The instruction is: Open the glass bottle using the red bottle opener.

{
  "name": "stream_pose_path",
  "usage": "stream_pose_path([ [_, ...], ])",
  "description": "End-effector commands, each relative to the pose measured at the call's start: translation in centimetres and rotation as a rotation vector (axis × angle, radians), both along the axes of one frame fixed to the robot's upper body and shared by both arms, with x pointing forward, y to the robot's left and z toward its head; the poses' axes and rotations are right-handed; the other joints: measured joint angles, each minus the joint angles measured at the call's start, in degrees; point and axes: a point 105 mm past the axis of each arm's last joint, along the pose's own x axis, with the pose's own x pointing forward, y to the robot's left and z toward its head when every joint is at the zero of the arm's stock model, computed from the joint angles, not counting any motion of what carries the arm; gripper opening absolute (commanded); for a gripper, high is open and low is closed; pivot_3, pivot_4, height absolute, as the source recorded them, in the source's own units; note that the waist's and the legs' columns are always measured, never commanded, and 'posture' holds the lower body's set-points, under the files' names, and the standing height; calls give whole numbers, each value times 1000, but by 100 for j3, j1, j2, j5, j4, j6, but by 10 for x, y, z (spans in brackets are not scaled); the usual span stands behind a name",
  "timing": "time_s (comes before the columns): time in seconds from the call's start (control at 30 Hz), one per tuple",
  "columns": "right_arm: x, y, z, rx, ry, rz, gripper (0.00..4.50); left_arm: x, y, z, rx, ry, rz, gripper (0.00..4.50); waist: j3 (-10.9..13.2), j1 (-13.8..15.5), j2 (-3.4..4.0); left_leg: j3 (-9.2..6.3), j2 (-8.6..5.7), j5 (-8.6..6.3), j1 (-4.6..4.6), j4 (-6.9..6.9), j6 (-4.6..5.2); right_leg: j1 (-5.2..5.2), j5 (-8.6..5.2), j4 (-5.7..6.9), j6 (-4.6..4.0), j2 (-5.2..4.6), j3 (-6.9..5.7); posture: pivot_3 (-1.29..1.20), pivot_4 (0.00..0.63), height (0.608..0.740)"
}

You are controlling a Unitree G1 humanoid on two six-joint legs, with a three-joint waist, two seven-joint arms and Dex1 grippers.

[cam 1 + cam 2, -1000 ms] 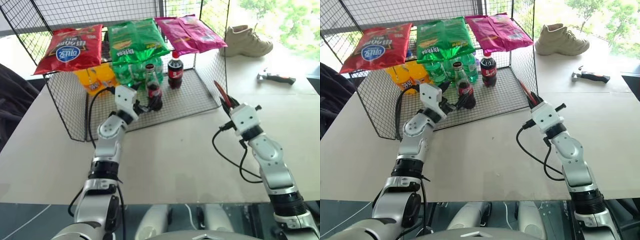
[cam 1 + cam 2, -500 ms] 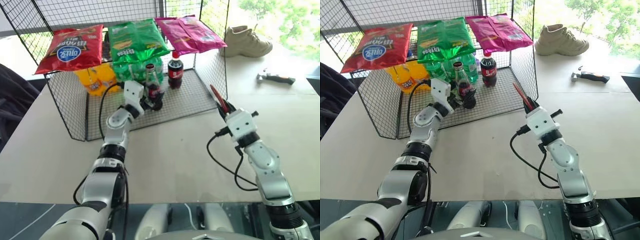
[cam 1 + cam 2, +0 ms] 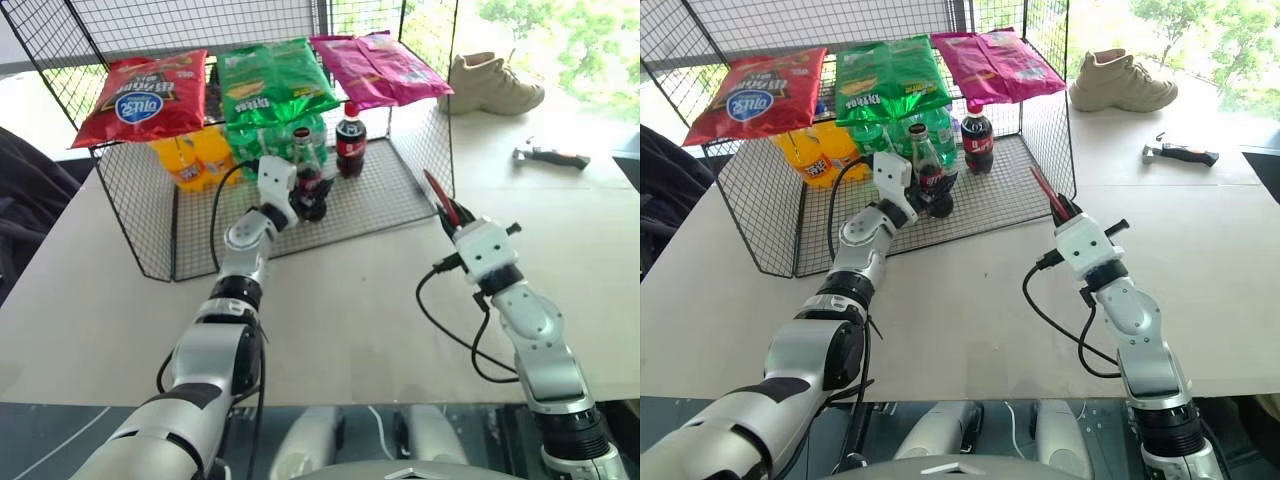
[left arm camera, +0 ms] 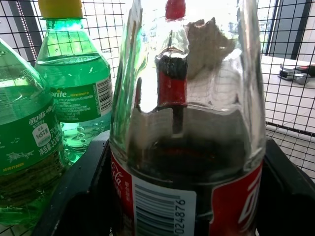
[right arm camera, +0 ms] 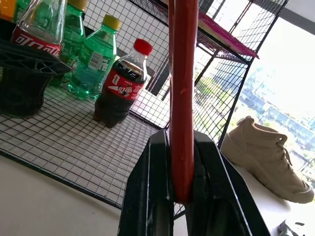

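Note:
The glass bottle [image 3: 303,160], slim with dark liquid and a red label, stands upright on the wire rack's floor [image 3: 375,195]. My left gripper [image 3: 306,203] reaches into the rack and its black fingers [image 4: 74,196] press against both sides of the bottle's [image 4: 187,147] lower body. Over the table on the right, my right gripper [image 3: 455,222] is shut on the red bottle opener [image 3: 437,193]. The opener [image 5: 183,98] sticks up and forward from between the jaws, beside the rack's right wall.
Inside the rack stand a plastic cola bottle [image 3: 350,145], green bottles [image 3: 250,145] and orange bottles [image 3: 190,160]. Red [image 3: 140,95], green [image 3: 275,80] and pink [image 3: 375,65] snack bags lie on its top. A shoe [image 3: 495,85] and a hand tool [image 3: 550,155] lie at the far right.
My left gripper has pushed forward into the rack until the glass bottle stands between its fingers, and the fingers have closed in on it. The right gripper still holds the opener in place.

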Motion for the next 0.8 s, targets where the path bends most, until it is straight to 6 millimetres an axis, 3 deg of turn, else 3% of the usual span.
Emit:
stream_pose_path([
  [0.03,0,-3,14,14,-48,1,0,-1,3,10,4,-44,1,2792,0,0,0,0,0,0,0,0,0,0,0,1,0,0,0,0,150,732],
  [0.53,2,-2,13,17,-46,17,0,-1,9,10,1,-45,19,2792,0,-83,0,0,0,0,1,1,0,0,0,4,0,-1,1,0,150,732],
  [0.8,2,-3,12,22,-45,7,0,-18,-8,25,-42,-109,-130,2792,0,-99,0,0,0,0,0,1,0,-1,0,3,0,-3,1,0,150,732],
])
